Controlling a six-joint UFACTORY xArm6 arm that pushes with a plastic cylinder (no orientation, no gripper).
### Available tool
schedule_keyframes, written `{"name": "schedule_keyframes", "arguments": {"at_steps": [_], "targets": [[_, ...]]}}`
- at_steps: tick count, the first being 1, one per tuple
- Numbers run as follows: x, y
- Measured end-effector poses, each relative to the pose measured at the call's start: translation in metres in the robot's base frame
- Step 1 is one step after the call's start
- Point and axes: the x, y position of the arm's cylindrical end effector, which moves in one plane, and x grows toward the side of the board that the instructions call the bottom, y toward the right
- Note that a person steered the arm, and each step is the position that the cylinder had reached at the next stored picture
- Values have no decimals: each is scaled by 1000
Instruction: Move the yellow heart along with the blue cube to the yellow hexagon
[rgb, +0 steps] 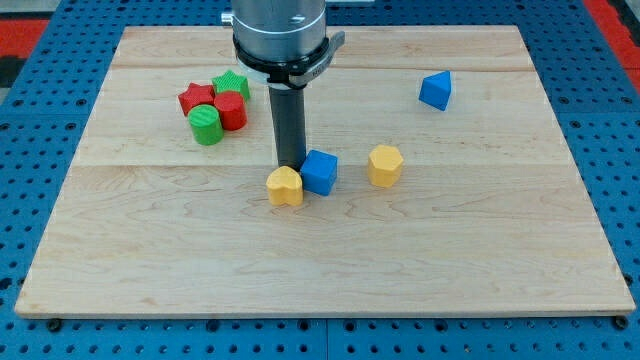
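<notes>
The yellow heart (285, 186) lies near the board's middle, touching the blue cube (320, 171) on its right. The yellow hexagon (385, 165) stands a short gap to the right of the blue cube. My tip (290, 163) rests on the board just above the yellow heart and at the blue cube's left side, close to both. The dark rod rises from there to the grey arm body at the view's top.
A cluster at the upper left holds a red star (197, 97), a green block (232, 84), a red block (231, 111) and a green cylinder (206, 125). A second blue block (436, 90) sits at the upper right. The wooden board (320, 270) has blue matting around it.
</notes>
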Motion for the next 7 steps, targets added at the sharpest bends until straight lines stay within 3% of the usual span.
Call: {"name": "schedule_keyframes", "arguments": {"at_steps": [2, 4, 7], "targets": [[19, -48], [66, -35], [43, -26]]}}
